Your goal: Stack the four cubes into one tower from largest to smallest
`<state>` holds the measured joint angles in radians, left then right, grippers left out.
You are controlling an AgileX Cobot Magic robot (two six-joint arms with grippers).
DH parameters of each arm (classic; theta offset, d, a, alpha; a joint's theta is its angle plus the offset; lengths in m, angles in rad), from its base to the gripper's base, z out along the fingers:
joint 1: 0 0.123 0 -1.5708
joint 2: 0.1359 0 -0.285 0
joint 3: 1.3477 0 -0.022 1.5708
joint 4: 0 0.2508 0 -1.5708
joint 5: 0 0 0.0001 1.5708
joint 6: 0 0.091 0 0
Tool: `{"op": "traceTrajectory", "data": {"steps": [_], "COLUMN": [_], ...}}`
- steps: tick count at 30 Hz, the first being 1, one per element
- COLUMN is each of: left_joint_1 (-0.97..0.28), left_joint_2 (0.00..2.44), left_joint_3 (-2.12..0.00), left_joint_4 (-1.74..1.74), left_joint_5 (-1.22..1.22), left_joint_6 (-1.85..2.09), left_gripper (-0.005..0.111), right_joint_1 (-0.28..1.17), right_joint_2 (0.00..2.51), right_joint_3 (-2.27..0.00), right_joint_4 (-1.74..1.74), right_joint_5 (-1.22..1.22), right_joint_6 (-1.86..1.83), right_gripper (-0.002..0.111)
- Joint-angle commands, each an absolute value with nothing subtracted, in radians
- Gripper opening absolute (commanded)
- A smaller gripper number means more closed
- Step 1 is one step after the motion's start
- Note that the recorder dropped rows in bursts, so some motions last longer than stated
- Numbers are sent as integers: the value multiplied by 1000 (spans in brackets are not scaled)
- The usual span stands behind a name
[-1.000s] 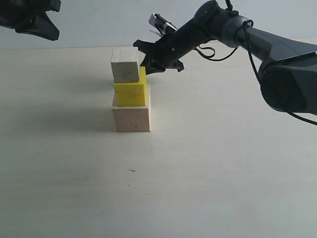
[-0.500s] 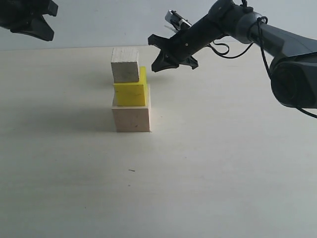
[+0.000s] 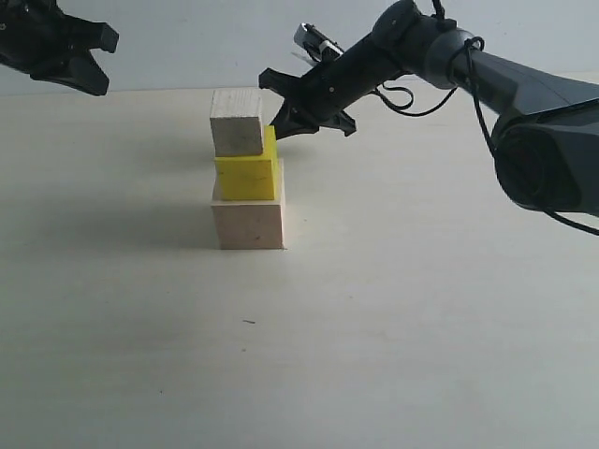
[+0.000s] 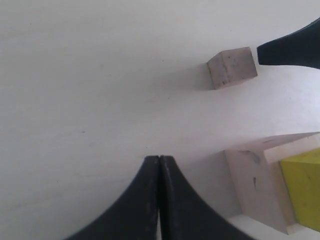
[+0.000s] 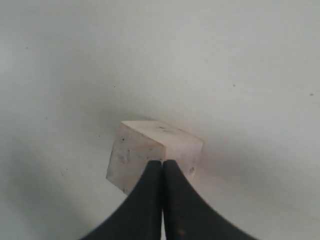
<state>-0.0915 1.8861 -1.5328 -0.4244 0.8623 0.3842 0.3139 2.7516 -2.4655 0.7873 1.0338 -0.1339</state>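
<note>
Currently my right arm (image 3: 449, 56) is stretched long and low from its base. It reaches across the middle with the wrist pitched down, so the right tool (image 5: 161, 165) points at the tabletop (image 3: 393, 309) behind the tower (image 3: 247, 173). Its two fingers are pressed together along a thin seam, with nothing gripped between them. The smallest cube (image 5: 155, 147) lies on the tabletop right at the tips of that tool, turned corner-on to it. The tips overlap its near edge in the right wrist view, and I cannot tell whether they touch it. In the exterior view that cube is hidden behind the tower.

Of my left arm I see only the left tool (image 4: 159, 160), held high above the tabletop, well apart from the tower and off to its side. Its fingers are also closed flat against each other and hold nothing. Ahead of its tips and off to one side lies the smallest cube, with the dark tip of the right tool just beside it. Nearer to the left tool I see the tower from above.

The tower stands three high. The largest cube (image 3: 248, 220) is at the base on the tabletop and the yellow cube (image 3: 248, 176) sits on it. A small pale cube (image 3: 236, 122) is on top, shifted toward the left tool's side of the yellow one rather than centred.
</note>
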Motion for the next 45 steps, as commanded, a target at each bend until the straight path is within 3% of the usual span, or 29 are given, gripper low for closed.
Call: {"op": "traceTrajectory", "data": {"steps": [1, 20, 37, 45], "left_joint_1": [-90, -90, -92, -92], "left_joint_2": [1884, 1884, 2016, 2226], "left_joint_3": [-1530, -1530, -1601, -1841], "left_joint_4": [-422, -422, -552, -704], "left_joint_5": [850, 836, 763, 876], "left_joint_6": [387, 394, 400, 381], "left_gripper": [0, 0, 0, 23], "right_joint_1": [336, 325, 164, 155], "right_joint_2": [2779, 2751, 2538, 2426], "right_joint_3": [-2472, -2472, -2472, -2470], "right_joint_4": [840, 791, 506, 484], "right_joint_5": [1028, 1029, 1189, 1221], "right_joint_6": [-134, -159, -15, 0], "right_gripper": [0, 0, 0, 0]}}
